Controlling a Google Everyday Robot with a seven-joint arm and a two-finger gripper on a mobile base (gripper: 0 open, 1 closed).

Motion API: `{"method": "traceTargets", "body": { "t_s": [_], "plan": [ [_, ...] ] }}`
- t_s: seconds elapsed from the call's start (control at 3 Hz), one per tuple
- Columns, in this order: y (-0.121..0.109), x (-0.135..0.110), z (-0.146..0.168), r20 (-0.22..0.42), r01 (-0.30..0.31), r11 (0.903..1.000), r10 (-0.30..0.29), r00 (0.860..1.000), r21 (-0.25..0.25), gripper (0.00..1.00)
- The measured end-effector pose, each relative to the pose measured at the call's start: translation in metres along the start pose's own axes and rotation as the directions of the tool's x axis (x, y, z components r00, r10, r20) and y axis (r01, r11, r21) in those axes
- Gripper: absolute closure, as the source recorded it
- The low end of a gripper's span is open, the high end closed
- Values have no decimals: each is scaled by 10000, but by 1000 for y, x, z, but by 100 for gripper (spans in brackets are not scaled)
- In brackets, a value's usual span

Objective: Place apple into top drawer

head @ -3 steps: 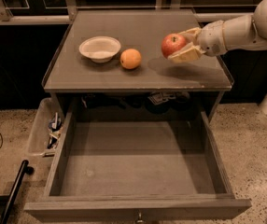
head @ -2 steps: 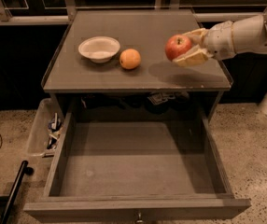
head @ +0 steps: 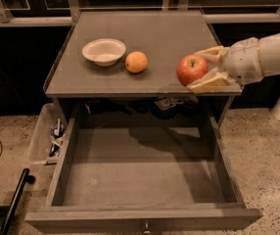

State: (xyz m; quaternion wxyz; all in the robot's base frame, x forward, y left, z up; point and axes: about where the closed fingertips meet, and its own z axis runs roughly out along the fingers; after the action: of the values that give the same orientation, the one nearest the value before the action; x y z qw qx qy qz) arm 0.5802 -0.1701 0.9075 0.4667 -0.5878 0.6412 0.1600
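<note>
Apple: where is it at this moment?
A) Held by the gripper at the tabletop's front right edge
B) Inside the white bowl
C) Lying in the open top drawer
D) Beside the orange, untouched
A: the apple sits between the fingers of the gripper at the tabletop's front right edge, above the open top drawer.
</note>
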Motion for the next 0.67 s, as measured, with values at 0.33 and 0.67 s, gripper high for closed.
{"method": "traceTargets", "body": {
  "t_s": [0.33,0.67],
  "plan": [
    [40,21,-6,-431,-432,9991,430,9981,-25,100],
    [80,61,10,-1150,-1327,9907,1283,9850,-309,100]
  ]
}}
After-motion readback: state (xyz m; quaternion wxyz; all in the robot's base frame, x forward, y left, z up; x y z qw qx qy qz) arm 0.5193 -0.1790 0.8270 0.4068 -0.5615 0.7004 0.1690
